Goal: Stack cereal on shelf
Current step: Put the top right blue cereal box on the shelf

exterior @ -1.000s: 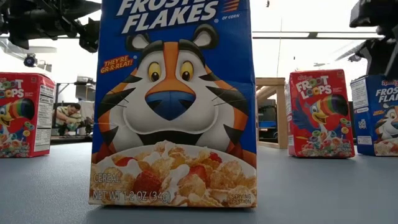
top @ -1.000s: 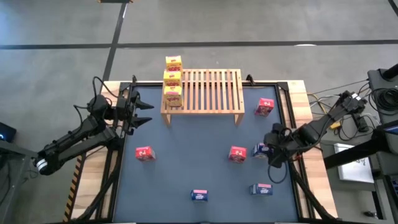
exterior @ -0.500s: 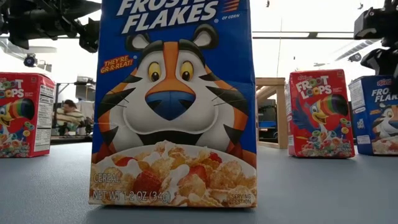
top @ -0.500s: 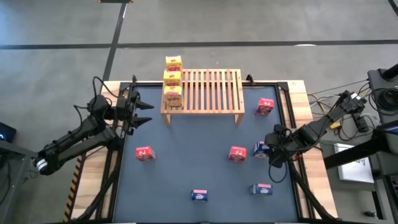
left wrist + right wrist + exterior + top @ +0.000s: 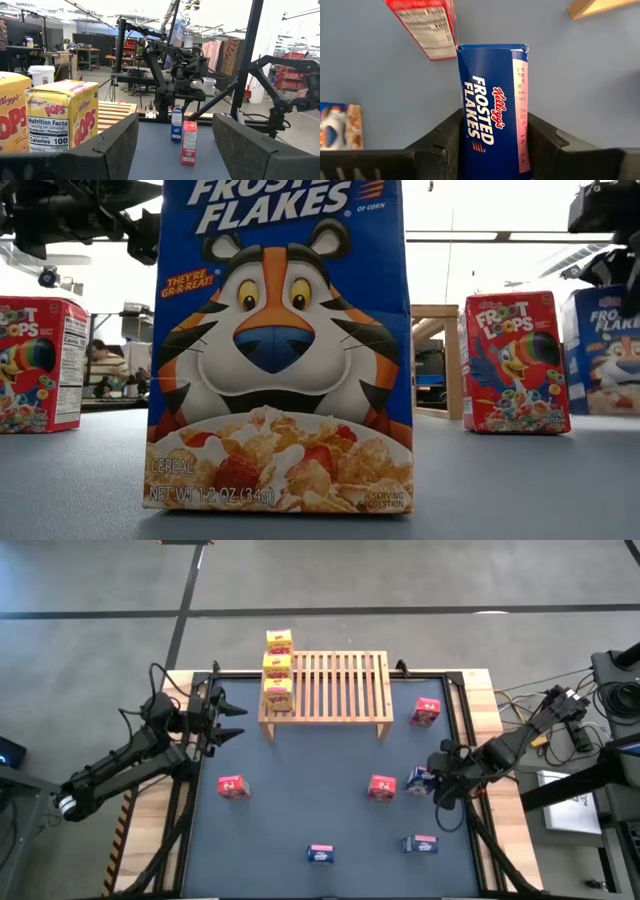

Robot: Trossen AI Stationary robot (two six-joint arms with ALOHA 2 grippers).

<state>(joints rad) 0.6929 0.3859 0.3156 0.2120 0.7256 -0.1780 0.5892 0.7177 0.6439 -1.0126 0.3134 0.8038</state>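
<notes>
A blue cereal box point(image 5: 492, 110) is now pinched by the right pincer point(image 5: 432, 781), narrowed from spread, ready for lifting to the shelf point(image 5: 340, 690); the left pincer point(image 5: 232, 720) waits spread.

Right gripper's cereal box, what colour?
Blue cardboard cereal box, clearest in the right wrist view.

Robotics lab, metal frames point(image 5: 248, 60), cabling point(image 5: 520, 700) (concrete floor point(image 5: 400, 580)); workbenches point(image 5: 75, 52)
</notes>
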